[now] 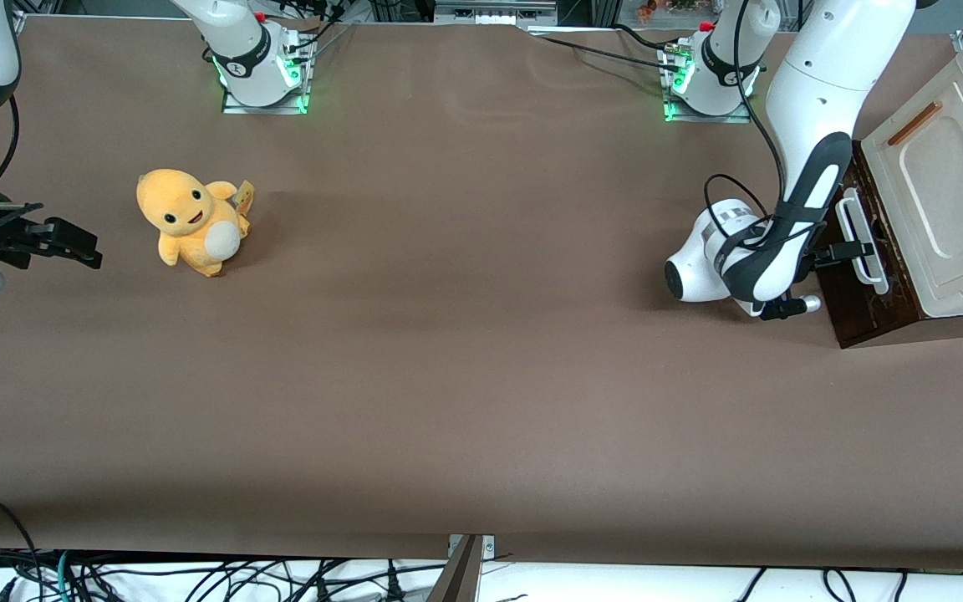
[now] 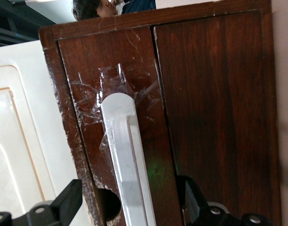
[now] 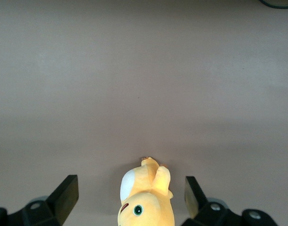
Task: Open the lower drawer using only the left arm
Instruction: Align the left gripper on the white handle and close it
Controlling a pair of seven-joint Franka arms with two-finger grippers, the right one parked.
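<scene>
The lower drawer (image 1: 858,313) shows its dark brown wooden front (image 2: 210,94) at the working arm's end of the table. A long white bar handle (image 1: 862,242) runs along that front, taped at one end (image 2: 123,141). The left arm (image 1: 816,84) reaches down in front of the drawer. Its gripper (image 1: 853,249) is at the handle and open. In the left wrist view the gripper (image 2: 130,188) straddles the bar, one black finger (image 2: 71,200) on each side and neither touching it.
Above the drawer is a cream panel (image 1: 945,184) with a small orange-brown handle (image 1: 914,123). A round hole (image 2: 108,205) is cut in the wood beside the bar. A yellow plush toy (image 1: 189,219) sits toward the parked arm's end.
</scene>
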